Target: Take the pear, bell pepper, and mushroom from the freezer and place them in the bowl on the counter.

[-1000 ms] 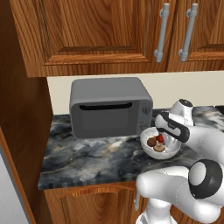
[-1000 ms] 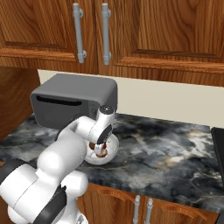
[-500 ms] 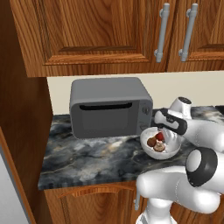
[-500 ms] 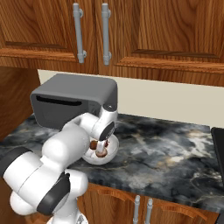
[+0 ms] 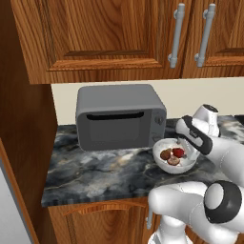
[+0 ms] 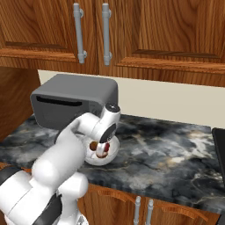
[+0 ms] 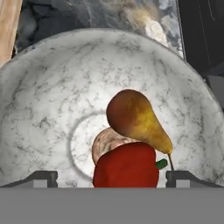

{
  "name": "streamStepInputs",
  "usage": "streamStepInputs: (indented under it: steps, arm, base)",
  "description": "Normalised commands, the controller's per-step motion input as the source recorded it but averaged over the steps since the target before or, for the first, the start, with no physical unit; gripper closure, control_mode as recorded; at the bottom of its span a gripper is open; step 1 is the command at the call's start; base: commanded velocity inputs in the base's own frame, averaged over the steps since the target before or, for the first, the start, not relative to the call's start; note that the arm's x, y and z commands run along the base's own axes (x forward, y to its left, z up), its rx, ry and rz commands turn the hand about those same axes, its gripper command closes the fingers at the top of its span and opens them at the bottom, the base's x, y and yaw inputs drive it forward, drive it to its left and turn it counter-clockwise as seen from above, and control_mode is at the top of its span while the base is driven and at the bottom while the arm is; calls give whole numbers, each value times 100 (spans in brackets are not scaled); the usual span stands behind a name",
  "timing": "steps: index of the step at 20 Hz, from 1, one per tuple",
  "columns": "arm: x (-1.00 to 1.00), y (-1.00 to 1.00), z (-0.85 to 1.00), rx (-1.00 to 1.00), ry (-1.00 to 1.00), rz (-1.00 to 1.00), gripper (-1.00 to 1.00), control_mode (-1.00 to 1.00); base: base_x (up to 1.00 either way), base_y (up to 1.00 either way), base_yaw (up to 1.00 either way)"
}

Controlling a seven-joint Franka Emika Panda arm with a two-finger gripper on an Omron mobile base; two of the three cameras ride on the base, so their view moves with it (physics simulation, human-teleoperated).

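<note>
The white-grey speckled bowl (image 7: 39, 92) sits on the dark marbled counter (image 5: 95, 171), just right of the microwave. Inside it lie the brown-yellow pear (image 7: 133, 118), the pale mushroom (image 7: 104, 142) and the red bell pepper (image 7: 127, 168), all touching one another. My gripper (image 7: 111, 178) hangs right over the bowl with its jaws wide open either side of the pepper, gripping nothing. From the left base view the gripper (image 5: 185, 145) is at the bowl's (image 5: 161, 166) far right rim. In the right base view it (image 6: 103, 147) covers part of the bowl (image 6: 93, 159). The freezer is out of view.
A grey microwave (image 5: 119, 116) stands against the wall just left of the bowl. Brown wall cabinets (image 5: 119, 33) with metal handles hang above. A wooden side panel (image 5: 26, 143) bounds the counter on the left. A dark appliance edge (image 6: 219, 140) is at far right.
The jaws have gone from shut to wide open over the bowl, and the bell pepper now lies loose inside it. The hand has lifted slightly.
</note>
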Motion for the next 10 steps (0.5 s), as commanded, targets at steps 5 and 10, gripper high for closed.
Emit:
streamStepInputs:
  steps: [5, 10]
  arm:
    - [-71, 0, 30, 0, -6, 0, -100, -100]
    - [-69, 0, 52, 0, -9, 0, -100, -100]
  base:
    - [0, 0, 0]
    - [0, 0, 0]
